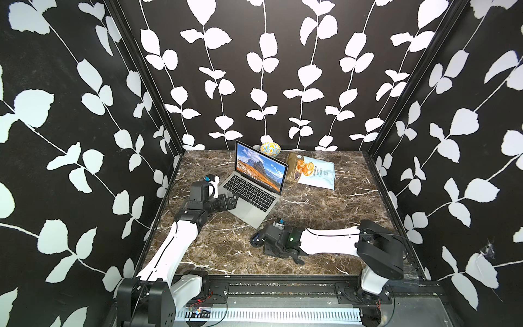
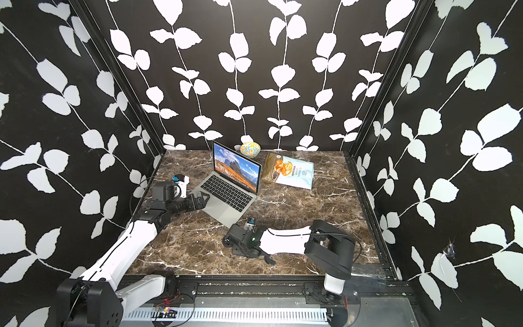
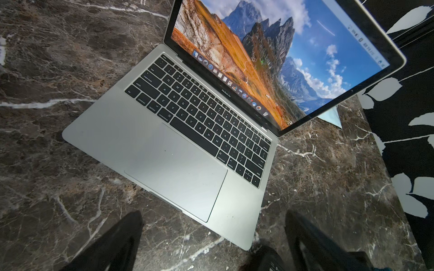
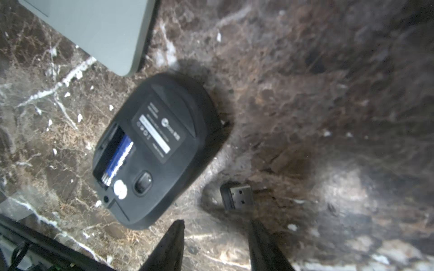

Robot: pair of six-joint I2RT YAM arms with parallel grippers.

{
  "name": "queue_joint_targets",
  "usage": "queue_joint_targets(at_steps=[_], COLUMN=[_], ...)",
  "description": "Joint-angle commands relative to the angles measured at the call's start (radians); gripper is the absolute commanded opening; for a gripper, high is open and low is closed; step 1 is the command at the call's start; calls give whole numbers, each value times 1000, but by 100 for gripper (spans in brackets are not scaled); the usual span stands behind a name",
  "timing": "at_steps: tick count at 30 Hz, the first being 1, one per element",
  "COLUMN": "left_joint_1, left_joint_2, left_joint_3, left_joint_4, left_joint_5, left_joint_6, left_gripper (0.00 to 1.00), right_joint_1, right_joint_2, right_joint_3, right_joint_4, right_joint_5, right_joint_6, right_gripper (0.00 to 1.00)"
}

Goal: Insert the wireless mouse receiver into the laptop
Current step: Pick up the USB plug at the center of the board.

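Observation:
The silver laptop [image 1: 249, 195] [image 2: 226, 198] stands open on the marble table, its mountain picture lit. In the right wrist view the black wireless mouse [image 4: 159, 150] lies belly up by the laptop's corner [image 4: 94, 30], battery bay uncovered. The small black and metal receiver [image 4: 238, 197] lies loose on the table beside the mouse. My right gripper [image 4: 216, 225] hovers low just short of the receiver, open, nothing between its fingers. My left gripper [image 1: 230, 198] [image 3: 213, 213] is open wide at the laptop's near left corner, holding nothing. The mouse [image 1: 255, 240] peeks out ahead of the right wrist.
A curved black cover piece [image 1: 297, 259] lies on the table under the right forearm. A chips bag [image 1: 314, 172] and a patterned bowl [image 1: 270, 149] sit behind the laptop. Leaf-patterned walls close in three sides.

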Motion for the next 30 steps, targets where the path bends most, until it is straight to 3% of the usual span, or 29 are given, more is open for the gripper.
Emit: queue_joint_targets(at_steps=[1, 30], left_joint_1=[-1, -1], left_joint_2=[-24, -28], left_joint_3=[-7, -27], left_joint_4=[-3, 4], left_joint_5=[15, 18], left_joint_6=[7, 16], left_gripper=[98, 98], right_joint_1=[-10, -19], right_joint_2=[30, 244], right_joint_3=[47, 323], right_joint_4=[-132, -312], right_joint_5=[51, 59], right_joint_6=[-68, -291], right_gripper=[46, 32])
